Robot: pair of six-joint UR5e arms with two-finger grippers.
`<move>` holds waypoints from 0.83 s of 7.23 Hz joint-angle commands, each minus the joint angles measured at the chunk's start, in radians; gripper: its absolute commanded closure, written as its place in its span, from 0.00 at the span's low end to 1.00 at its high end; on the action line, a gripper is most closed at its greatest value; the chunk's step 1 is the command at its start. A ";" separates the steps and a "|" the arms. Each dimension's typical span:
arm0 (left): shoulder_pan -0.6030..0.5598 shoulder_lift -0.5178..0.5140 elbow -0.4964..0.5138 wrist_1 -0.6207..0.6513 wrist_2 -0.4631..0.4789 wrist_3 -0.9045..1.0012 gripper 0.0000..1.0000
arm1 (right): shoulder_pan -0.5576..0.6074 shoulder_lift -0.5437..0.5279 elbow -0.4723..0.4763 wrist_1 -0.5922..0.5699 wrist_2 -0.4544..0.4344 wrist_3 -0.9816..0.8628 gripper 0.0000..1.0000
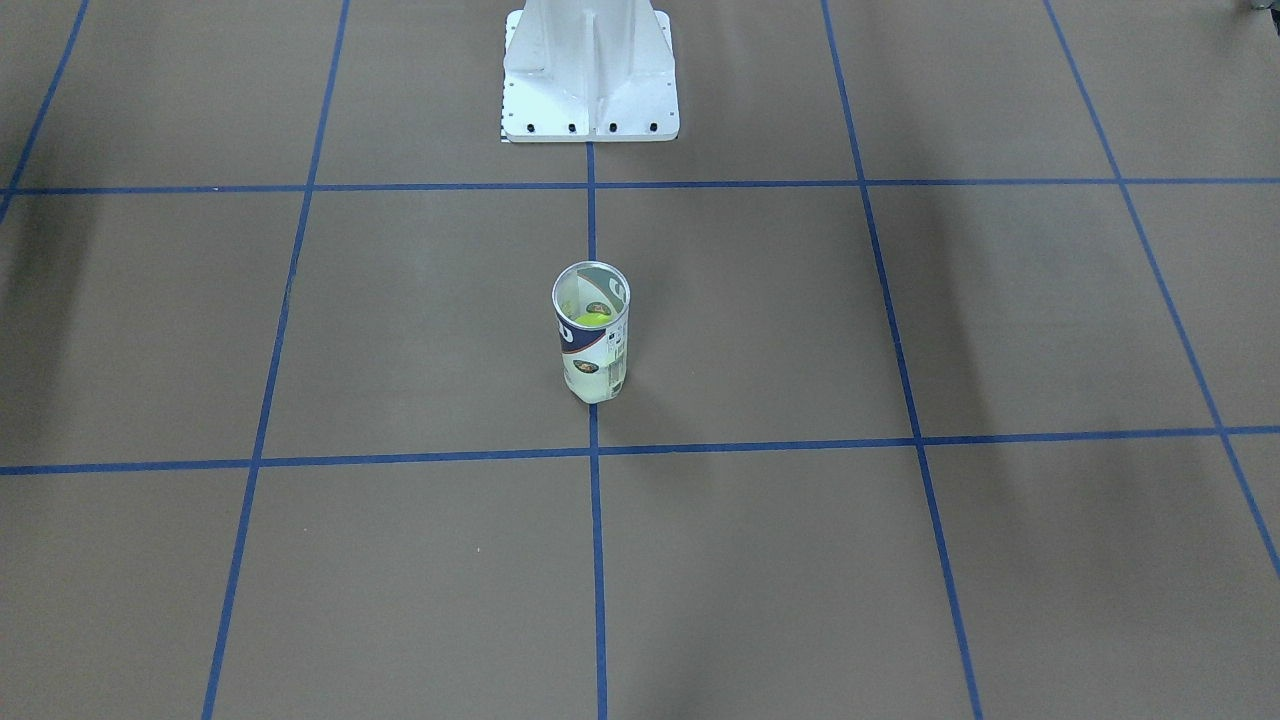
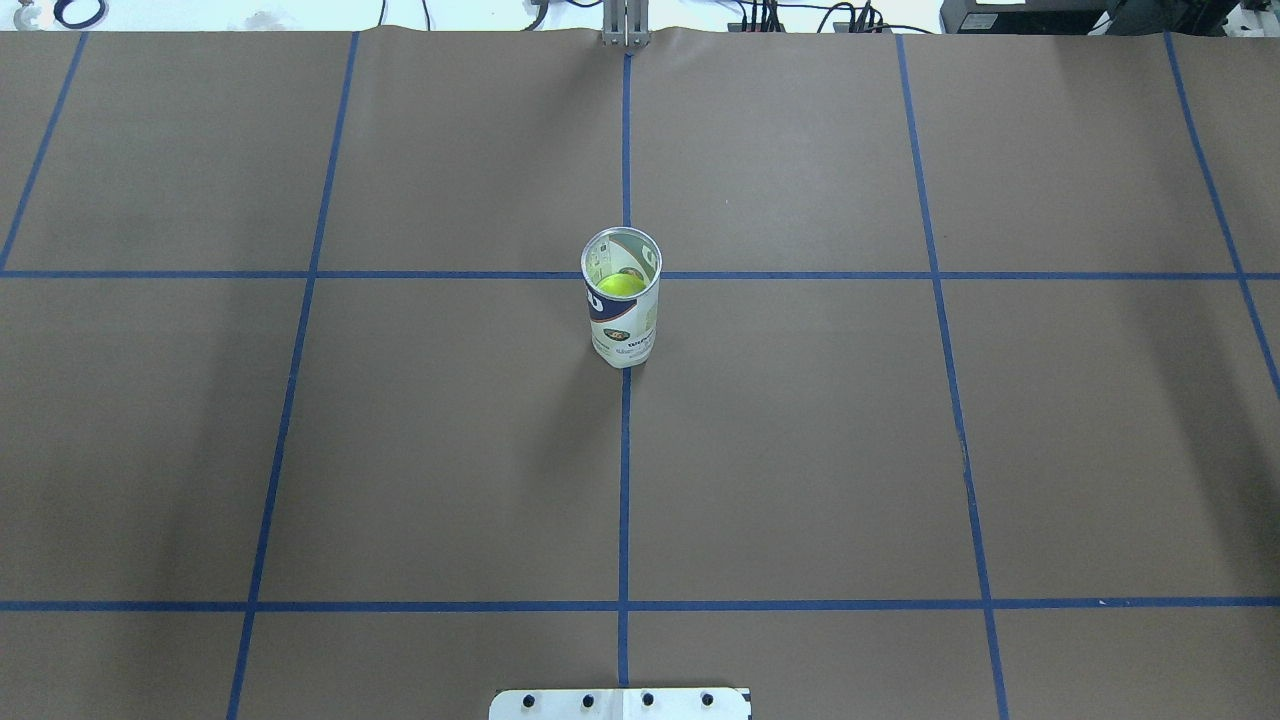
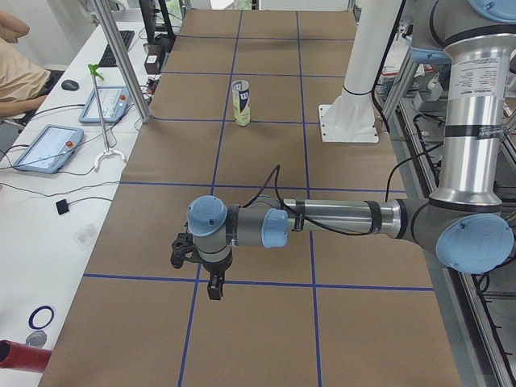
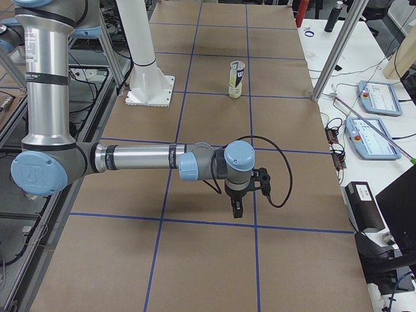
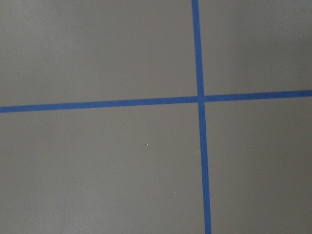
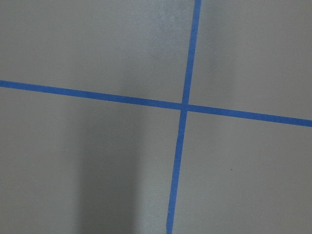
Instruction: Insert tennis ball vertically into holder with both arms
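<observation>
Standing holder [image 3: 241, 103], far from left hand [image 3: 214, 290]

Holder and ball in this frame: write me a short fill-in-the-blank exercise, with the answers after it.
1. The holder stands ____ on the table.
2. The tennis ball sits ____ the holder.
3. The tape lines on the table are ____ in colour.
4. The left gripper points ____ toward the table, away from the holder.
Missing words: upright; inside; blue; down.
</observation>
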 commanded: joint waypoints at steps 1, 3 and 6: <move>-0.003 0.015 -0.013 -0.066 -0.003 0.000 0.00 | 0.000 0.000 -0.004 0.005 -0.001 -0.003 0.01; -0.001 0.015 -0.016 -0.067 0.002 0.000 0.00 | 0.000 0.002 -0.005 0.007 0.002 -0.003 0.01; 0.000 0.009 -0.021 -0.067 -0.005 0.001 0.00 | 0.000 0.000 -0.007 0.008 -0.003 -0.003 0.00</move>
